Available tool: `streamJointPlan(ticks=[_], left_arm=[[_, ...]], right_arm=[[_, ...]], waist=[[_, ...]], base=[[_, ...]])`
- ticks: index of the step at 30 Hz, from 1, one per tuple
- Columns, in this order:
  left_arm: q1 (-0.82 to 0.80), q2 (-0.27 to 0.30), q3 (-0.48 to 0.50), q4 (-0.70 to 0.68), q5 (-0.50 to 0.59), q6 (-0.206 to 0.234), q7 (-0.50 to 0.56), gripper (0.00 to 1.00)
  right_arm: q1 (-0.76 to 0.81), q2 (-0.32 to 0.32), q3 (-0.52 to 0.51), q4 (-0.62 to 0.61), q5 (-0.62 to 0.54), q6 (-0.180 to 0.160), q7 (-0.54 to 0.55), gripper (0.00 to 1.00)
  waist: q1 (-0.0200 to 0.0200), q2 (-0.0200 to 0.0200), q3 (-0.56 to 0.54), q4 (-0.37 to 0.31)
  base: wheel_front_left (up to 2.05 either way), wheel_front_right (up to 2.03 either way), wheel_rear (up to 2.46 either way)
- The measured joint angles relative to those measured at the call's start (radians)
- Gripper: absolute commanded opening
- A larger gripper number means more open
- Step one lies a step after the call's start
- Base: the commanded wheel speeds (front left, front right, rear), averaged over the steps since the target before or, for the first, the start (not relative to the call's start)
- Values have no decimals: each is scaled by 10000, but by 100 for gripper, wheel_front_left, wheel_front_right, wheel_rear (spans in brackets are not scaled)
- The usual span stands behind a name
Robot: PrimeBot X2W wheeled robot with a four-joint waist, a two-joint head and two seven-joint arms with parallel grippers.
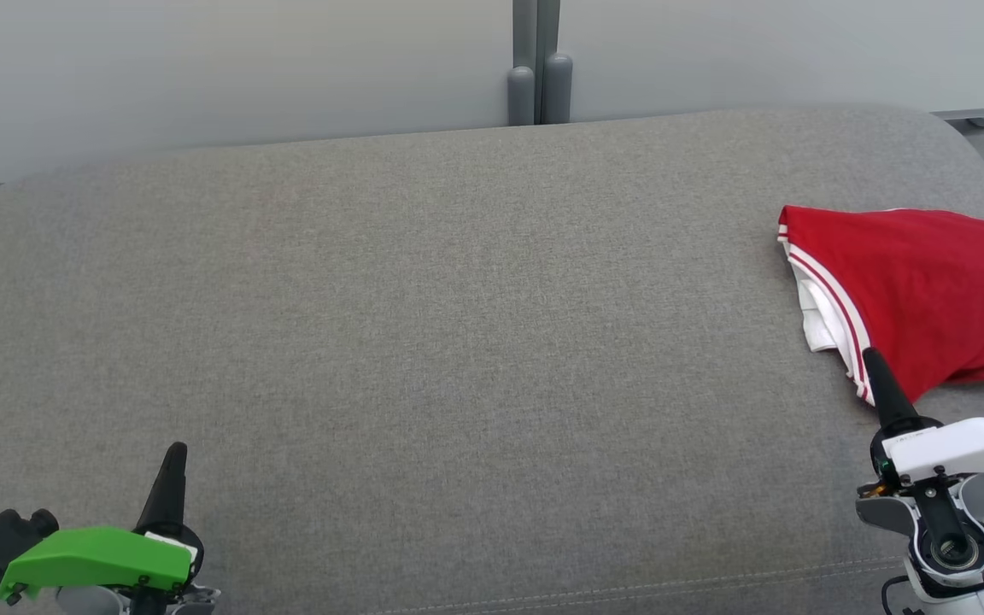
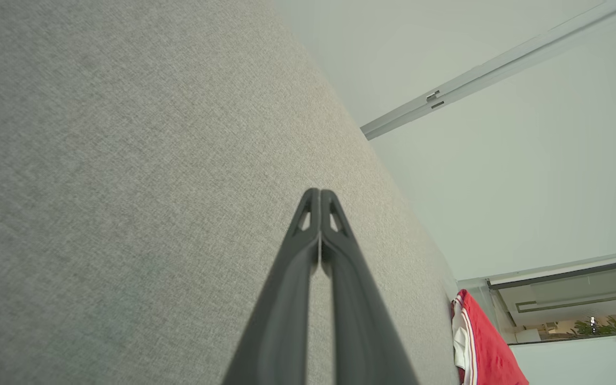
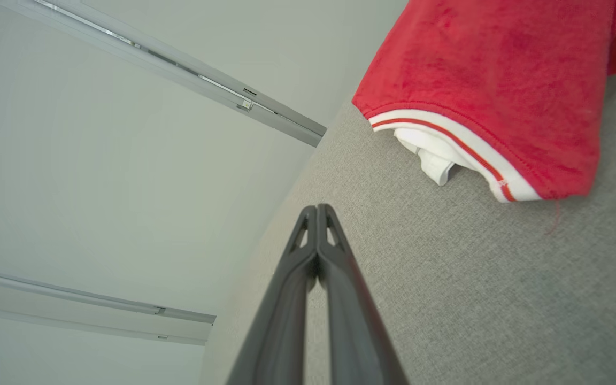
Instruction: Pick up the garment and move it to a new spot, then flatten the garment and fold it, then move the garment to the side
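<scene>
A red garment (image 1: pixel 919 286) with a white, red-striped hem lies bunched at the right end of the grey cushioned surface (image 1: pixel 458 342), running off the right edge of the head view. It also appears in the right wrist view, the garment (image 3: pixel 500 80) lying up and to the right of the fingertips, and as a sliver of red garment (image 2: pixel 487 347) in the left wrist view. My right gripper (image 1: pixel 870 357) is shut and empty, its tip close by the garment's near hem. Far off at the lower left, my left gripper (image 1: pixel 176 450) is shut and empty above bare cushion.
Pale wall panels (image 1: pixel 227 68) rise behind the cushion, with a grey post (image 1: pixel 537 64) at the back centre. The cushion's front seam (image 1: pixel 629 589) runs along the bottom. Bare grey fabric spreads across the middle and left.
</scene>
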Motion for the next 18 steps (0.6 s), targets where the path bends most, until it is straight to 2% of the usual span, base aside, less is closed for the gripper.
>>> streamJointPlan(ticks=[18], left_arm=[[-217, -454, 694, 117, -1758, -439, 598, 0]], right_arm=[[-10, 581, -842, 77, 1918, 430, 575, 0]], waist=[[0, 0, -120, -53]], base=[[0, 0, 0]])
